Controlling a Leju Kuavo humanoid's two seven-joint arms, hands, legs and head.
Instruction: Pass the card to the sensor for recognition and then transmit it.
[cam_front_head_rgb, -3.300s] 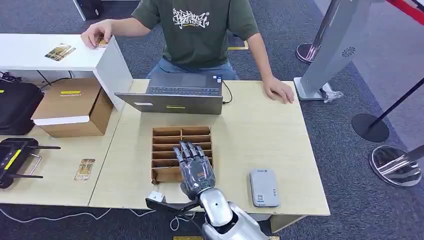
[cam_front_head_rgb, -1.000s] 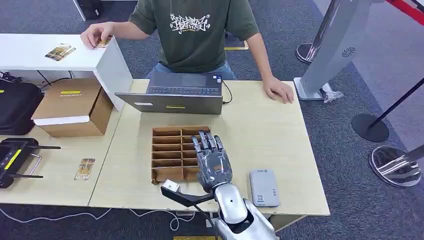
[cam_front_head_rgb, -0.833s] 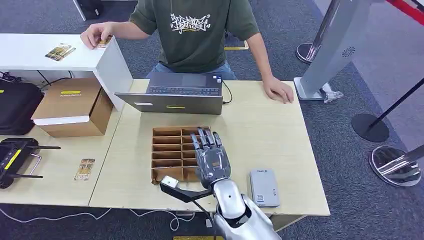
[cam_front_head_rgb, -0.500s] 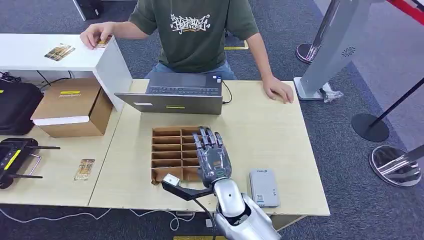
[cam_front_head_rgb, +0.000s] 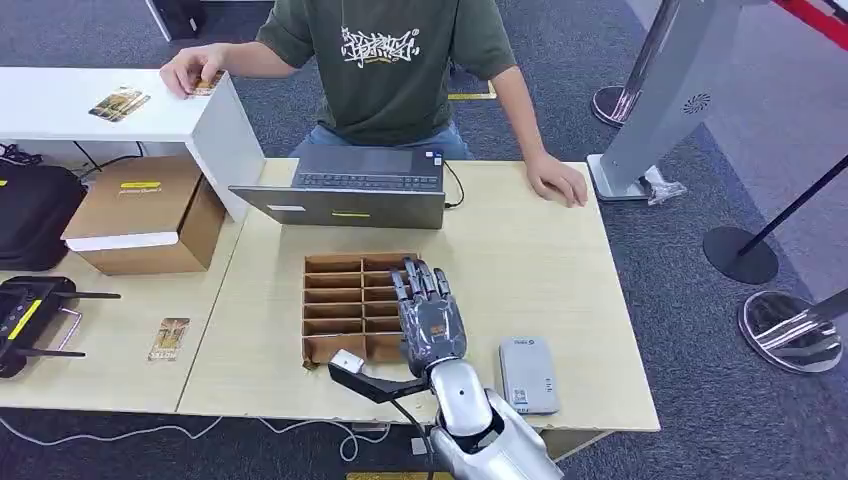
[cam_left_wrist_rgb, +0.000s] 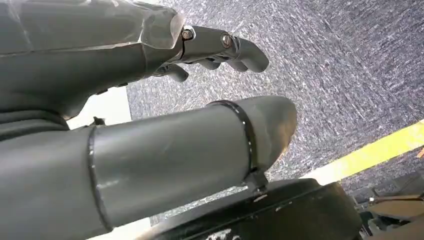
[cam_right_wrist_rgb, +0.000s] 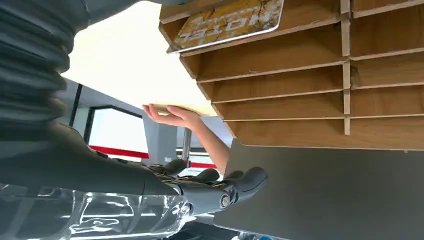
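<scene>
Right hand (cam_front_head_rgb: 430, 322) further right over organizer (cam_front_head_rgb: 340, 300)

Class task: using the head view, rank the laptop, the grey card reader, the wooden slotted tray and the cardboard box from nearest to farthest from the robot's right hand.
1. Wooden slotted tray: under the right hand.
2. Grey card reader: just to its right, near the table edge.
3. Laptop: ahead, by the person.
4. Cardboard box: far left, on the next table.

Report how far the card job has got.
Nothing looks done yet. The right hand hovers open over the wooden divider tray; the right wrist view shows a yellow card lying in a slot, not gripped. Left: picking the card, presenting it to the grey sensor on the table, then handing it on.
</scene>
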